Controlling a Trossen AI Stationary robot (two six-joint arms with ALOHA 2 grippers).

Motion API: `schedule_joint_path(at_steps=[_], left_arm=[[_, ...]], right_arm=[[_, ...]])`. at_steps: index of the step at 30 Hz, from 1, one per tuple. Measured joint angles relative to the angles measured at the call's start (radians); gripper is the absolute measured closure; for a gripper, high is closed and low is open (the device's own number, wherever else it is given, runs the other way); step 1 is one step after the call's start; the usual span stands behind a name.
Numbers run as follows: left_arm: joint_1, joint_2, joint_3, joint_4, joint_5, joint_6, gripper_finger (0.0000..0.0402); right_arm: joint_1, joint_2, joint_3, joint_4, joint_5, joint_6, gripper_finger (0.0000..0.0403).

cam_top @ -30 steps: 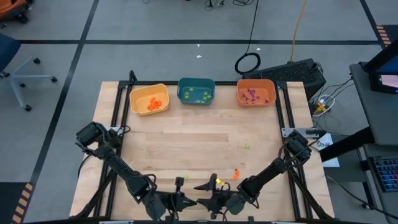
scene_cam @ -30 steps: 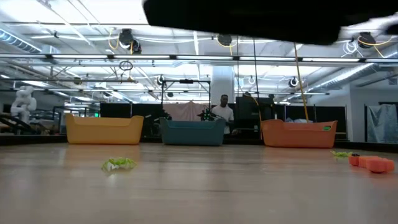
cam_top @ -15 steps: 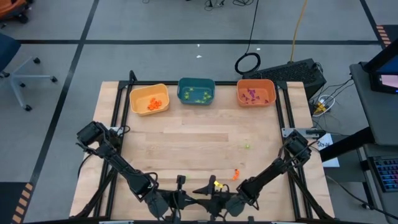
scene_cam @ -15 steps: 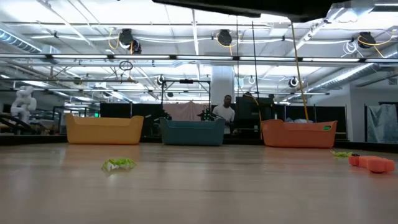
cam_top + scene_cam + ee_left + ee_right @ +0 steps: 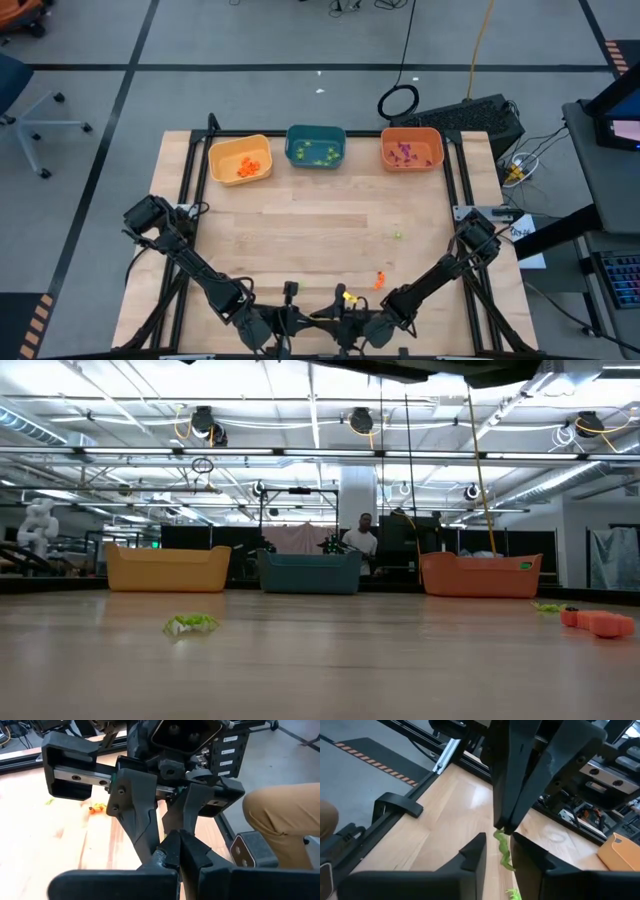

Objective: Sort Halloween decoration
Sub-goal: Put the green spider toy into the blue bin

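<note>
- At the 6 o'clock edge of the bench (image 5: 300, 230), we see the two arms meet tip to tip.
- The left gripper (image 5: 504, 826) has its jaws closed, pinching the upper end of a light-green strip (image 5: 503, 851).
- The right gripper (image 5: 499, 860) faces it. Its jaws stand a little apart, one on each side of the hanging strip, and we cannot tell whether they touch it.
- A second green scrap (image 5: 512, 894) lies on the wood just beneath the strip.
- Just past the grippers, towards 5 o'clock, lies an orange piece (image 5: 380, 280).
- Farther in, towards 4 o'clock, a small green piece (image 5: 397, 236) lies alone on bare wood.
- Along the far edge stand three bins in a row:
  - the yellow bin (image 5: 225, 150) at 11 o'clock holds orange trinkets (image 5: 248, 168);
  - the teal bin (image 5: 316, 133) at 12 o'clock holds green trinkets (image 5: 318, 153);
  - the orange bin (image 5: 411, 134) at 1 o'clock holds purple trinkets (image 5: 405, 153).
- Beyond the bench, in the low view, we see a person (image 5: 360, 538) behind the teal bin.
</note>
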Motion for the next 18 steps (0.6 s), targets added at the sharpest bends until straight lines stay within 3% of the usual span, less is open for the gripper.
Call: schedule_joint_path(at_steps=[13, 18], left_arm=[[-0.001, 0.000, 0.000, -0.012, 0.000, 0.002, 0.0402], [-0.002, 0.000, 0.000, -0.013, -0.003, 0.001, 0.0395]], right_arm=[[0.000, 0.000, 0.000, -0.001, 0.000, 0.018, 0.0394], [0.000, 0.000, 0.000, -0.002, 0.000, 0.019, 0.0397]])
